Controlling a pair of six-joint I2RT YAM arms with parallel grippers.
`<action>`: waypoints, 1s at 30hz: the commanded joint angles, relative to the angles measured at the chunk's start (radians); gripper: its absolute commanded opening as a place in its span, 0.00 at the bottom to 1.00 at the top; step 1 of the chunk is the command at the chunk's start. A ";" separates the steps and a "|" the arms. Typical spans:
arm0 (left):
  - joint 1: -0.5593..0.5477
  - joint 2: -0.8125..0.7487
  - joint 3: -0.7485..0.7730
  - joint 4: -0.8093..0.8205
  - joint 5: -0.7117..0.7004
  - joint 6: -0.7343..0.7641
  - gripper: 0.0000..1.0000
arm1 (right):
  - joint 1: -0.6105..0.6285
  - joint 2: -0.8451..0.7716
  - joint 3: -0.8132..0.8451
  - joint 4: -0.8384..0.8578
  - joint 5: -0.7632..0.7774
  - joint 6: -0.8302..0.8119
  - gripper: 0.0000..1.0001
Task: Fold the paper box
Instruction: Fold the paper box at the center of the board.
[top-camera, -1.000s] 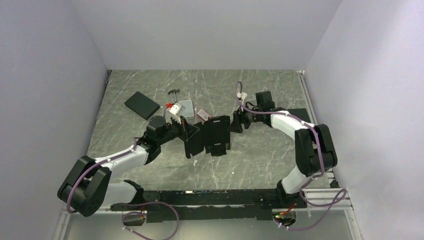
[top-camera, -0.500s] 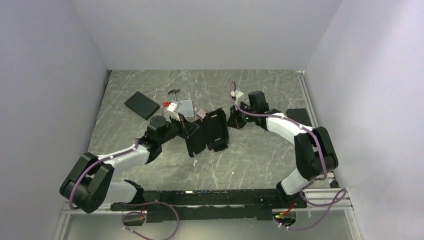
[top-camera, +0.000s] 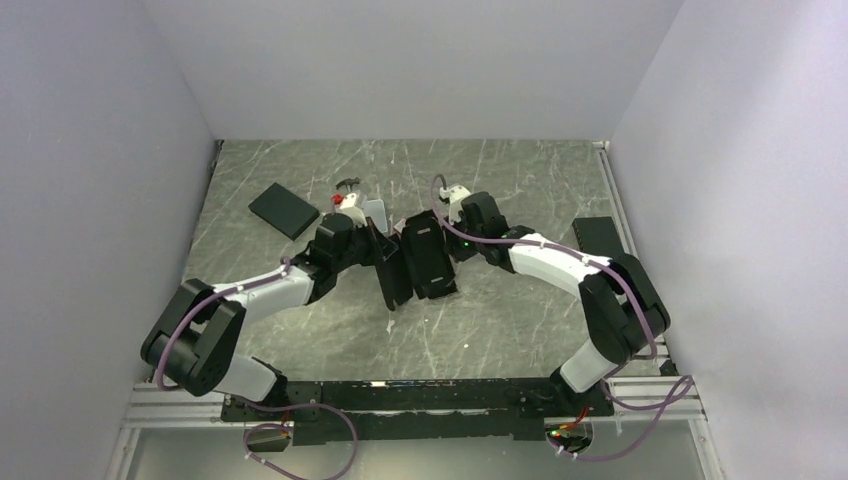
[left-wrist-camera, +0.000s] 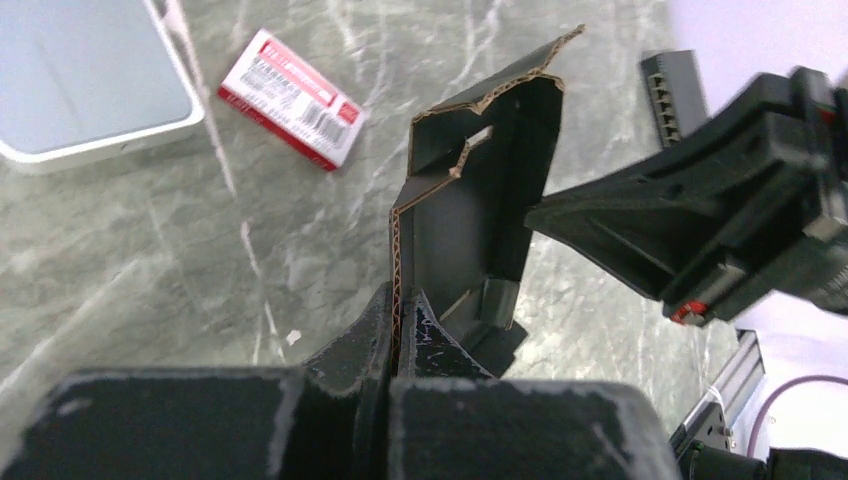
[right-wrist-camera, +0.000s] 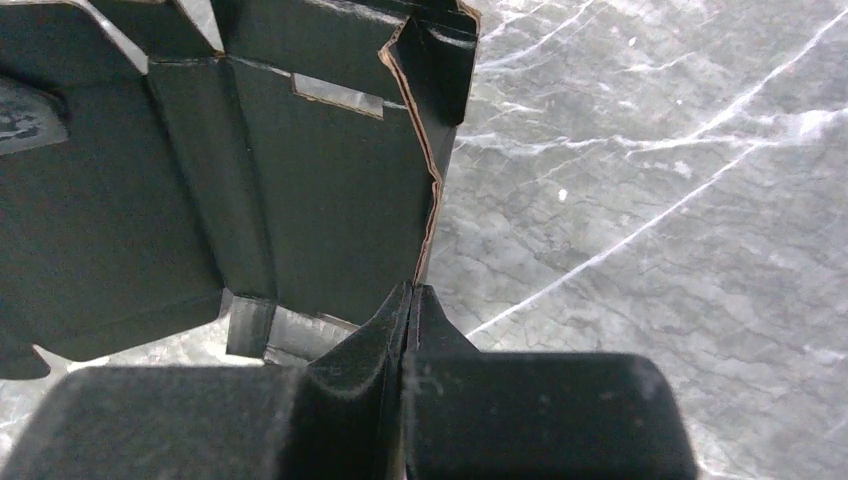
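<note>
Left wrist: left gripper pinches paper box.

A dark grey-green desk with a marble pattern of thin white veins fills the floor of the booth. Plain pale back wall, left wall and right wall enclose it. A metal rail runs along the desk's right edge. Light is soft and even.

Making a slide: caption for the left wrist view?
The paper box pinched between the left gripper, foreground, and the right gripper on its far edge.
</note>
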 joint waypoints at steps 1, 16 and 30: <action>-0.026 0.042 0.124 -0.129 -0.026 -0.070 0.00 | 0.062 0.051 0.065 0.044 -0.056 0.110 0.00; 0.007 0.279 0.397 -0.316 0.130 -0.045 0.00 | 0.055 0.139 0.097 0.046 -0.315 0.176 0.00; 0.056 0.514 0.676 -0.465 0.443 0.045 0.00 | -0.050 0.177 0.082 0.074 -0.487 0.260 0.04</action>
